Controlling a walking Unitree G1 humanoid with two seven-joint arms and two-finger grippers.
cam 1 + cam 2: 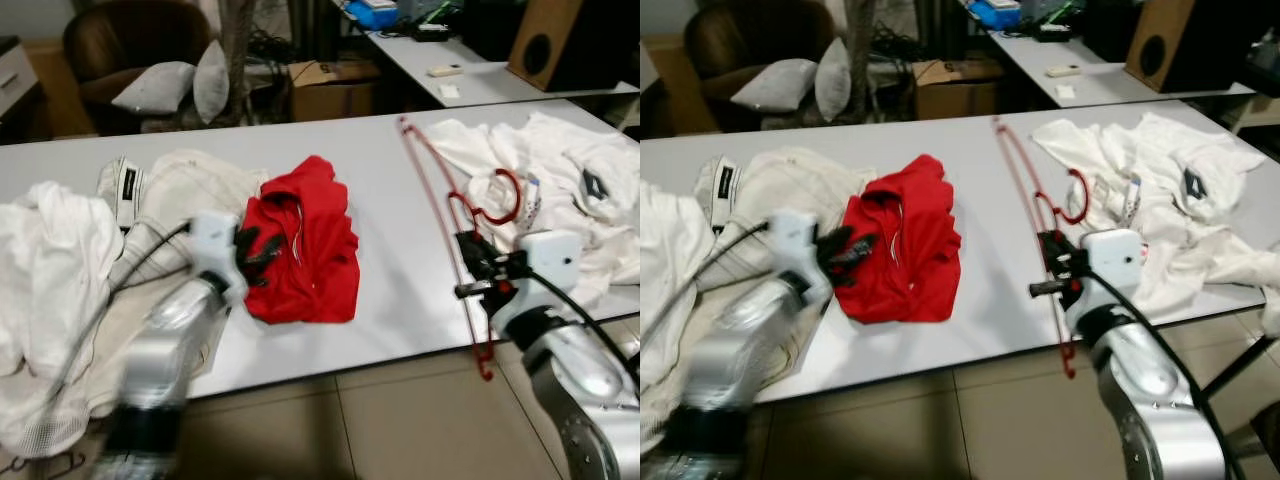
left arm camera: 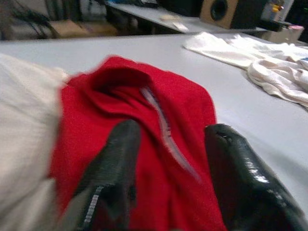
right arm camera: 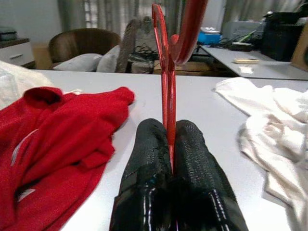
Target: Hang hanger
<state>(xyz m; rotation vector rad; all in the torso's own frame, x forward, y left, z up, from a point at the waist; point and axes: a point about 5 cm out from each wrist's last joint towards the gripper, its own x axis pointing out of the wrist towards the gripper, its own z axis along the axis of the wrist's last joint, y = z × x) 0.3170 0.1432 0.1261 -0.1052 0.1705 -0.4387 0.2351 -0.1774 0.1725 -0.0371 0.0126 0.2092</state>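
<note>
A thin red hanger is held over the white table, its hook near the white clothes on the right. My right gripper is shut on the hanger's bar, as the right wrist view shows with both fingers pinching the red bar. A crumpled red garment lies in the table's middle. My left gripper is open at the garment's left edge; its fingers straddle the red cloth just above it.
White clothes are heaped at the table's right end and more white and cream clothes at its left. Beyond the table stand a brown armchair with grey cushions, a cardboard box and a second desk with a speaker.
</note>
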